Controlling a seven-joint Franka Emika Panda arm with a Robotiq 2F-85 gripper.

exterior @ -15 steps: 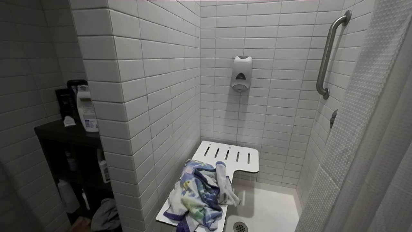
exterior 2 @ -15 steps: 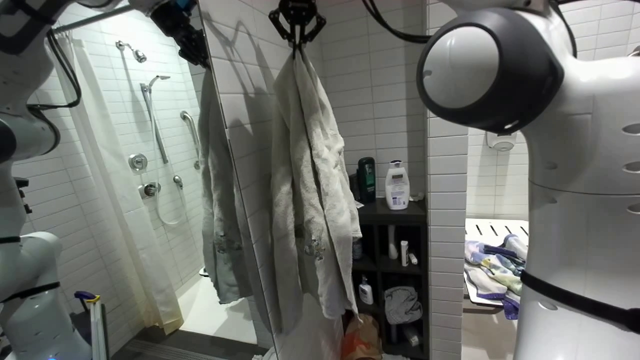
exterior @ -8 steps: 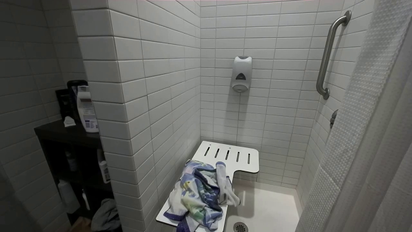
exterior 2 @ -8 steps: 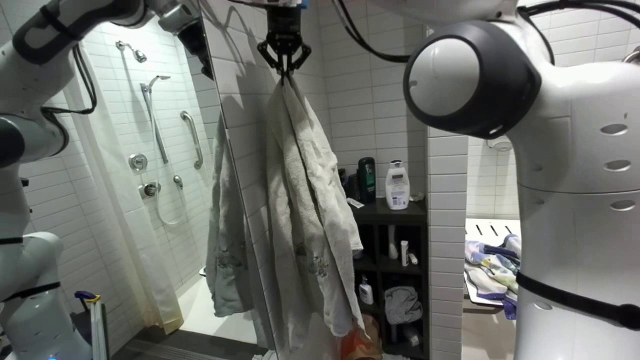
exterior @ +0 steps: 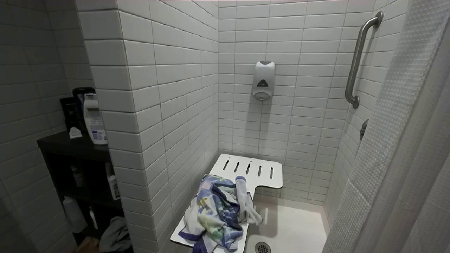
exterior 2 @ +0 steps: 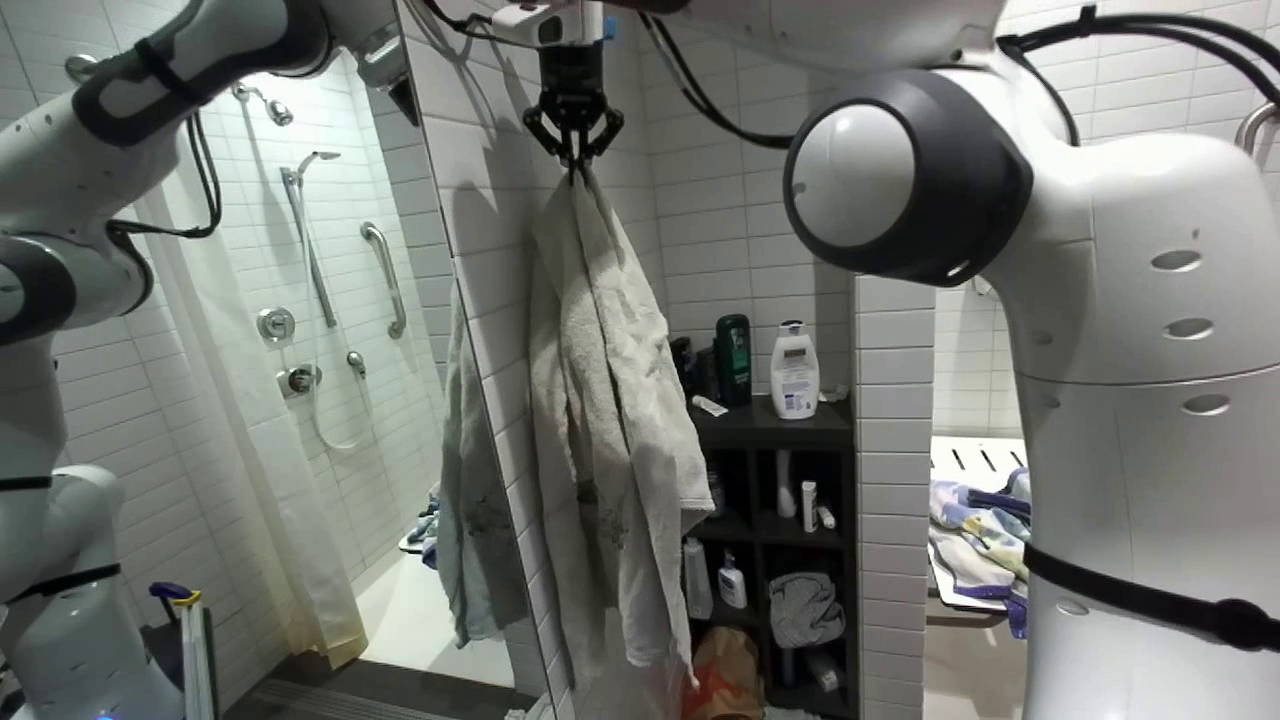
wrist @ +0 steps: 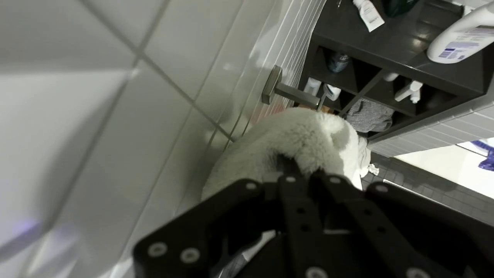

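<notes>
Noted in an exterior view, at the left, a tall mirror [exterior 2: 425, 235] reflecting a shower knob [exterior 2: 276, 324]. Found to the right of it the black tool [exterior 2: 575, 165], pointing down and clamped together on the top of a pale towel [exterior 2: 620, 380]. Saw the towel hanging in long folds from that grip, partly overlapping a dark shelf [exterior 2: 775, 433] in that view. Spotted in the wrist view a short metal bar [wrist: 295, 94] fixed to a tiled wall [wrist: 185, 50], near the towel; could not tell contact from gap there. Saw along the shelf top a white tube [exterior 2: 709, 406] lying flat, an upright green bottle [exterior 2: 734, 360] and an upright white bottle [exterior 2: 795, 372]. Made out lower down a brown and red bag [exterior 2: 725, 665], then a gray cloth [exterior 2: 806, 610] inside the shelf. Saw next a tiled pillar [exterior 2: 897, 480], then, in both exterior views, a patterned cloth [exterior: 219, 214] crumpled on a slotted white seat [exterior: 265, 172]. Noted, in an exterior view, a soap dispenser [exterior: 263, 77] mounted above the seat, a grab bar [exterior: 356, 63] and, at the far right, a white curtain [exterior: 397, 168].
</notes>
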